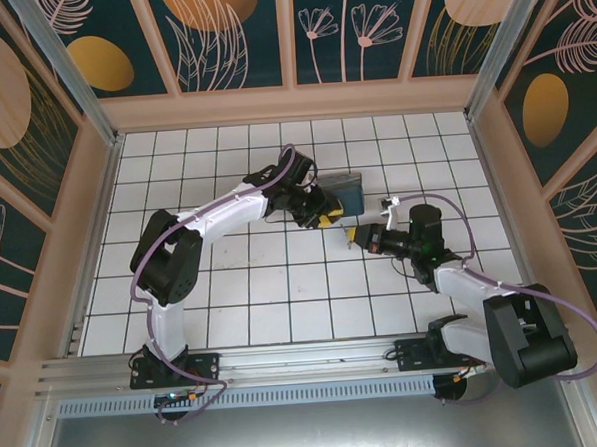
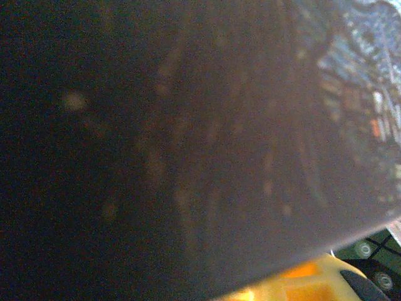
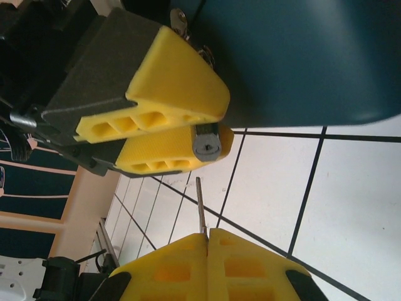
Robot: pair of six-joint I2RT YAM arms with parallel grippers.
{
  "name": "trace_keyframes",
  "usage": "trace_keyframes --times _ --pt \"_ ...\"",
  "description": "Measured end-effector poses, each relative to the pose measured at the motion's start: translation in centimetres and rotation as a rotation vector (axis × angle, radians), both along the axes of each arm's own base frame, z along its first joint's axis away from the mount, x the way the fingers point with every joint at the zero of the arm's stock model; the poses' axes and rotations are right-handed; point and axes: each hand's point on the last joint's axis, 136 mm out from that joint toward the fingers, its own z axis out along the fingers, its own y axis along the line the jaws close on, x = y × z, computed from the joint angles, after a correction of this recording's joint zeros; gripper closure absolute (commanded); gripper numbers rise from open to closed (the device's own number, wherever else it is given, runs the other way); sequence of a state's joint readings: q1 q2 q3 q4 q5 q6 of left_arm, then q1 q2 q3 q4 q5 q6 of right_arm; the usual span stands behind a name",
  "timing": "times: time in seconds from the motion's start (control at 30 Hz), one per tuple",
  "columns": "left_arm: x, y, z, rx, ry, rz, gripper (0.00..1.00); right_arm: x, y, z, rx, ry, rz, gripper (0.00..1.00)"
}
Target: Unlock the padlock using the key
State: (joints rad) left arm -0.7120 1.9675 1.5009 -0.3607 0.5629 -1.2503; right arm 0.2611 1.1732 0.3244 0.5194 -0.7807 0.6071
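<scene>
My left gripper is shut on the padlock, whose small grey keyhole face shows between the left gripper's yellow fingers, right beside the blue box. A silvery bit of shackle peeks out above the fingers. My right gripper is shut on the key, with its thin blade pointing up at the padlock. The blade's tip stops a short gap below the keyhole, slightly to its left. Seen from above, the right gripper faces the left one from the lower right. The left wrist view is pressed close against the dark box.
The blue box stands on the white tiled table just behind both grippers. Painted walls enclose the table on three sides, and an aluminium rail runs along the near edge.
</scene>
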Motion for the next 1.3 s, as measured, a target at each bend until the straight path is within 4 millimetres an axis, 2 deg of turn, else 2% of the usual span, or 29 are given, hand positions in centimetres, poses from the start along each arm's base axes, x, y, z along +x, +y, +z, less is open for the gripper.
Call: trace_keyframes --times 0.33,1.3 --pt "-0.2 0.0 -0.1 -0.003 0.004 -0.003 0.93 1.1 0.3 0.4 -0.002 -0.007 0.006 1.0" --pt "-0.6 0.4 -0.4 -0.005 0.011 0.006 0.96 0.7 0.6 -0.3 -0.031 -0.033 0.055 1.0"
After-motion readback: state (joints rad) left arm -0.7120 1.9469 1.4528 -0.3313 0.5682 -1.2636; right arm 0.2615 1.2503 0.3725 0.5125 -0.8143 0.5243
